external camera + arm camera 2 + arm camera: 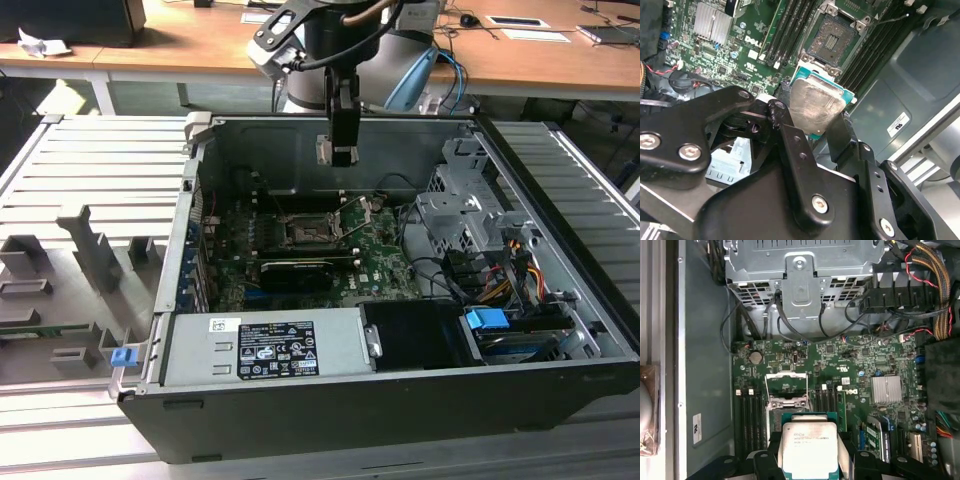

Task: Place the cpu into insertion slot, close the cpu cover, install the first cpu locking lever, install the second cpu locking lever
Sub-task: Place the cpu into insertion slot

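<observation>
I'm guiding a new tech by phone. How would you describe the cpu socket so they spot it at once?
Look into the open black case at the green motherboard on its floor. Near the board's middle, below the gripper holding the cpu, lies the insertion slot. Unlike the long black memory slots flanking it, it is square, metal-rimmed, with a dark contact field.

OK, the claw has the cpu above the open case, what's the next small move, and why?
Probably ease the claw across until the cpu sits squarely over the insertion slot, before lowering. In the second wrist view the slot lies open and bare, beyond the chip's edge rather than under it, and the exterior view shows the claw well above the board.
</observation>
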Controlling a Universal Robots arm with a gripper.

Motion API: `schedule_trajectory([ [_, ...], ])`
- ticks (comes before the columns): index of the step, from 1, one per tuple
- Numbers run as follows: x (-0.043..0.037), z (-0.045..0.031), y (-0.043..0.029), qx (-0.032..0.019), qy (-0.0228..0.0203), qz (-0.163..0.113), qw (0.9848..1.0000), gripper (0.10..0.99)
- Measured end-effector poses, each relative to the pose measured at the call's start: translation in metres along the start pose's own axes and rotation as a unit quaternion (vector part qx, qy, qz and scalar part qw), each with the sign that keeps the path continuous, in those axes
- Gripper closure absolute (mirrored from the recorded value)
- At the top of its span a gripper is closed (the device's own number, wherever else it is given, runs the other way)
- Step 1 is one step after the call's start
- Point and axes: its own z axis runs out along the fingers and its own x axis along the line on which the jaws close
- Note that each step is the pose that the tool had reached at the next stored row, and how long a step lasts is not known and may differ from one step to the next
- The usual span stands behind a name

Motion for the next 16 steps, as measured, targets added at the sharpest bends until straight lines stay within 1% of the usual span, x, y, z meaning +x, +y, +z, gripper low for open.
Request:
schedule_trajectory([
  [2, 0.0, 0.0003, 0.0, -0.0001, -0.0005, 0.001, 1.0, 0.557],
  [16, -0.0001, 0.0043, -0.0004, -0.0001, -0.0006, 0.001, 1.0, 0.557],
])
